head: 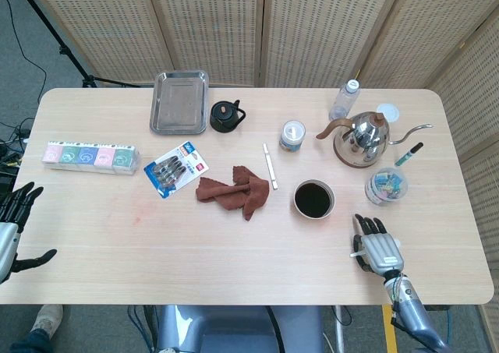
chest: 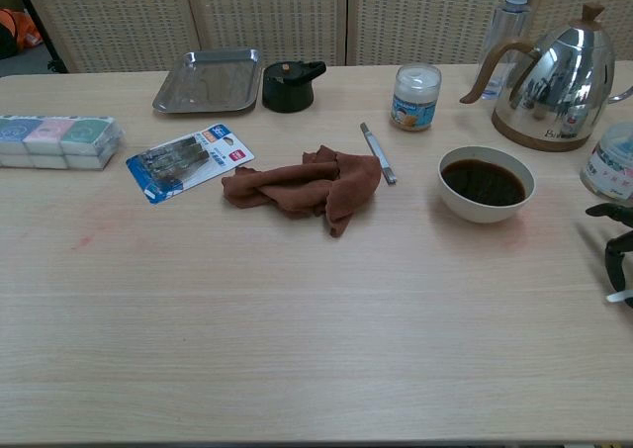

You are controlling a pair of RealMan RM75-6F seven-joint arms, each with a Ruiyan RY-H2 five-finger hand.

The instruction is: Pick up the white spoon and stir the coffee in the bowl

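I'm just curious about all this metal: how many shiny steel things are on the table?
2. The steel tray lies at the back left beside the black teapot; the steel kettle stands at the back right, behind the coffee bowl.

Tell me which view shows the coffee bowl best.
The head view: it looks straight down on the bowl, showing the full rim and the dark coffee. The chest view shows it obliquely, with the white outer wall and a foreshortened coffee surface.
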